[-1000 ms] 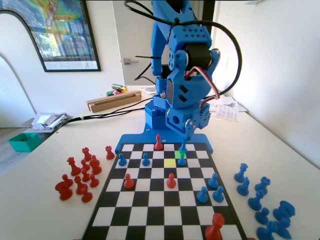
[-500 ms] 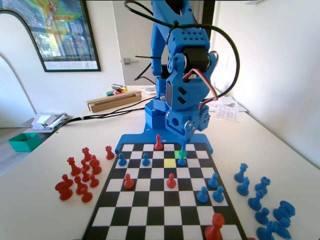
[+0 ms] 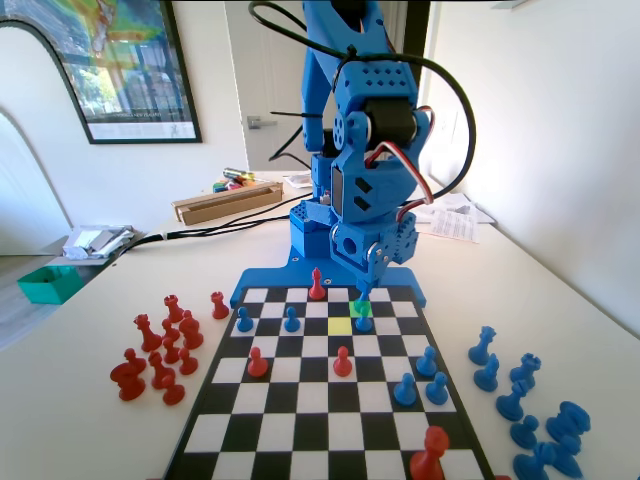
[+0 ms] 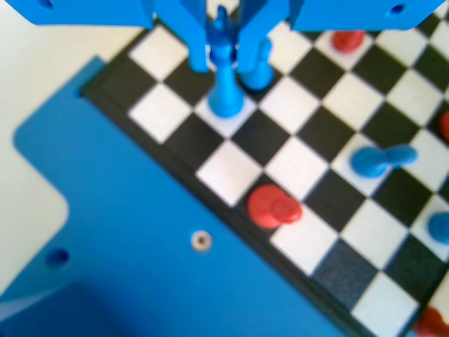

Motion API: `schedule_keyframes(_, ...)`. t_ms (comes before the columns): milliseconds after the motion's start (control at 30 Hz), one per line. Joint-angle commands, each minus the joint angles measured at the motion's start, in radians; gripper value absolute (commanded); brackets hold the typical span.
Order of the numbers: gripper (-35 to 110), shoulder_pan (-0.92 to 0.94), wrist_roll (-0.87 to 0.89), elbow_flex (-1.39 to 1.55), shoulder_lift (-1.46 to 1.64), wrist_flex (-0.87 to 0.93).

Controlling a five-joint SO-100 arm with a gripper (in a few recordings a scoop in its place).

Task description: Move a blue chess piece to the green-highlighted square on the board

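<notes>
The tall blue chess piece (image 4: pixel 225 88) stands upright on a white cell near the board's (image 4: pixel 175 151) corner, in the second row from the edge next to the blue base. In the fixed view the piece (image 3: pixel 362 298) stands on the green-highlighted square (image 3: pixel 354 309). My gripper (image 4: pixel 223 62) hangs over it, one jaw on each side of its narrow top, closed on it. From the fixed camera the gripper (image 3: pixel 367 283) sits at the top of the piece.
A blue pawn (image 3: pixel 364 320) stands right in front of the tall piece, beside the yellow cell (image 3: pixel 340 325). A red piece (image 4: pixel 272 207) stands on the edge row. Other blue pawns (image 3: pixel 404 389) and red pawns (image 3: pixel 342 361) dot the board. Captured pieces lie on both sides.
The arm and gripper have come down slightly. The tall blue piece has been lowered onto the green square.
</notes>
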Motion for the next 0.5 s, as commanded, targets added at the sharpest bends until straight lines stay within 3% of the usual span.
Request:
schedule_keyframes(0, 13, -0.011, -0.009, -0.005, 0.035, 0.011)
schedule_keyframes(267, 17, -0.005, -0.014, -0.037, 0.035, 0.038)
schedule_keyframes(467, 17, 0.02, -0.012, -0.186, 0.058, 0.202)
